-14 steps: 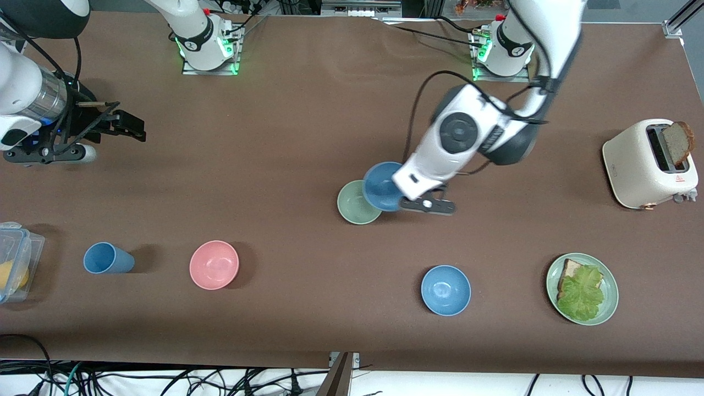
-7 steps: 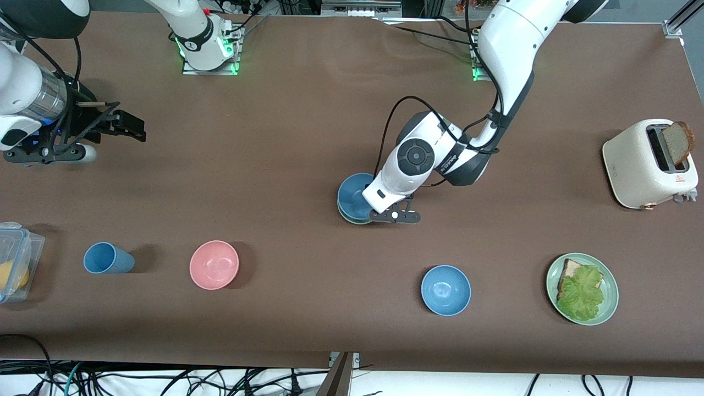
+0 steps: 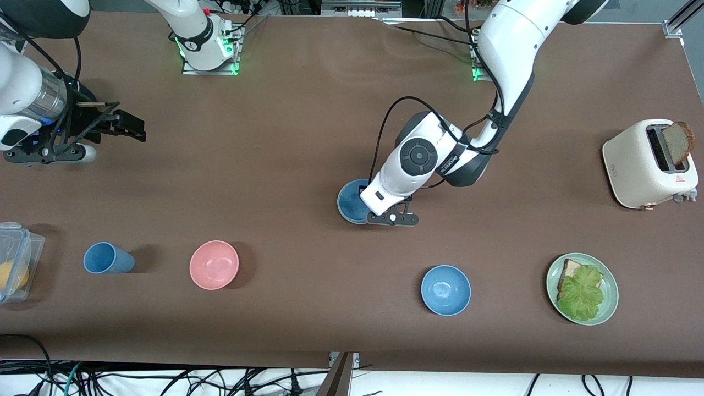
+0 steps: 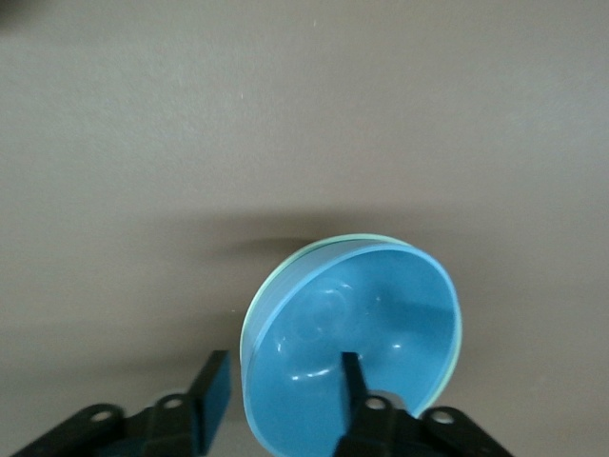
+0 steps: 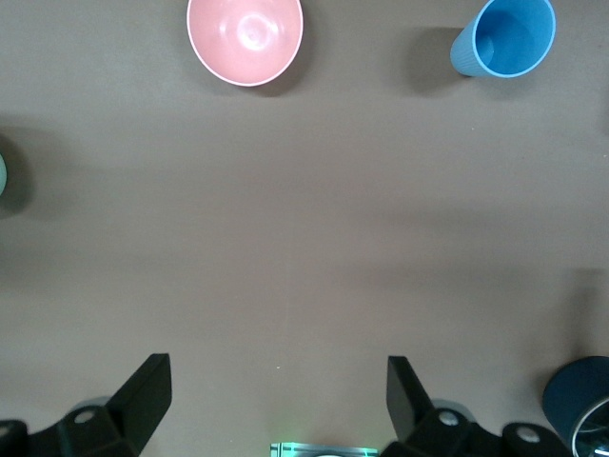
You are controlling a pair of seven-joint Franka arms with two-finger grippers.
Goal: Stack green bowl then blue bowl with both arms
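The blue bowl (image 3: pixel 351 201) sits nested inside the green bowl in the middle of the table. In the left wrist view only a thin pale green rim (image 4: pixel 366 237) shows around the blue bowl (image 4: pixel 381 314). My left gripper (image 3: pixel 372 212) is low over the stack, on the side toward the left arm's end. It is open (image 4: pixel 283 386) and straddles the rim: one finger (image 4: pixel 350 381) is inside the blue bowl, the other is just outside the wall. My right gripper (image 3: pixel 125 126) waits open (image 5: pixel 276 390) and empty, up over the right arm's end of the table.
A brighter blue bowl (image 3: pixel 445 290) and a green plate (image 3: pixel 605 308) with bread and lettuce lie nearer the camera. A pink bowl (image 3: pixel 214 264), a blue cup (image 3: pixel 107 258) and a plastic box (image 3: pixel 16 242) lie toward the right arm's end. A toaster (image 3: pixel 632 165) stands at the left arm's end.
My left gripper carried the tilted blue bowl over the green bowl and lowered it in. The bowl now sits level in it, and the fingers stand apart around its rim.
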